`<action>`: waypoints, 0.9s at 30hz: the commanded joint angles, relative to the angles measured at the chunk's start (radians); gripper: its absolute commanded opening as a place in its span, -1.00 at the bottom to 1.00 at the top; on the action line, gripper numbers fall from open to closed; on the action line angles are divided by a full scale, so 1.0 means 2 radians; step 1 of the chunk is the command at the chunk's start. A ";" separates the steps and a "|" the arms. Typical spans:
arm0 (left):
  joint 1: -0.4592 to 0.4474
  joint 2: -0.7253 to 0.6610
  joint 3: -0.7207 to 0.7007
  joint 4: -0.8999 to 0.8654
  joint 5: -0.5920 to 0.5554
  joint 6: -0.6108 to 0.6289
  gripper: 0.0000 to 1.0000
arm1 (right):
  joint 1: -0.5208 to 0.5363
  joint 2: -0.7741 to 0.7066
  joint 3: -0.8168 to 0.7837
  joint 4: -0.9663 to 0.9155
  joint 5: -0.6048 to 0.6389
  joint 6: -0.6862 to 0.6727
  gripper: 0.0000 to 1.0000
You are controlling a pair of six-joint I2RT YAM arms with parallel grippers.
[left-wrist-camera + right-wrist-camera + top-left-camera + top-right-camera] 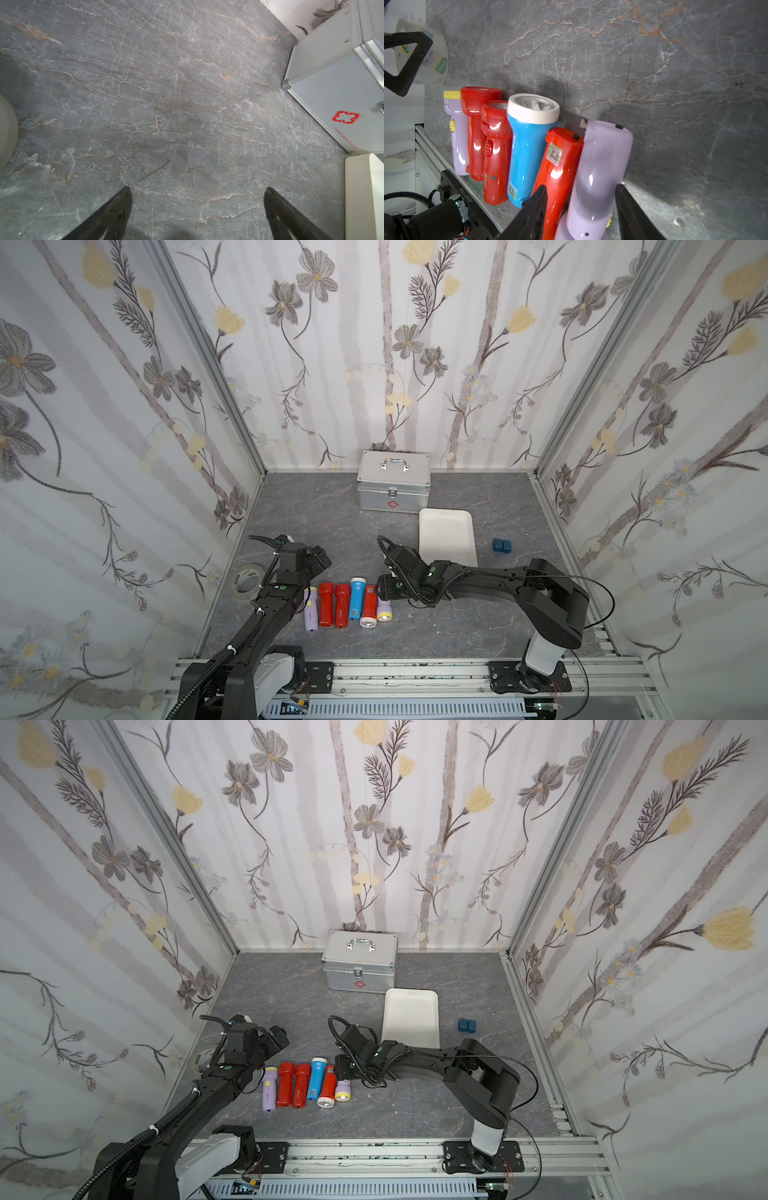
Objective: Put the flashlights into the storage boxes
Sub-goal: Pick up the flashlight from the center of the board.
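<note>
Right wrist, glossy lilac flashlight (600,166), veined tabletop (675,83)

From above, the right tool (384,594) hides half a lilac flashlight (385,611).

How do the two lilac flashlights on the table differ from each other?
The left-end lilac flashlight points its yellow head to the far side; the right-end lilac flashlight points to the near side. The left-end one lies ungripped; the right-end one sits between the right end effector's fingers. Both lie flat in one row.
</note>
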 commanded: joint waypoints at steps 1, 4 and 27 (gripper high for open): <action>0.000 -0.003 0.001 0.011 -0.004 0.000 1.00 | 0.002 0.002 0.005 -0.012 0.022 0.013 0.09; 0.000 -0.003 0.001 0.012 -0.004 0.000 1.00 | 0.004 0.009 0.011 -0.018 0.028 0.012 0.09; 0.000 -0.007 0.000 0.010 -0.012 -0.003 1.00 | 0.013 0.076 0.062 -0.088 0.083 0.016 -0.09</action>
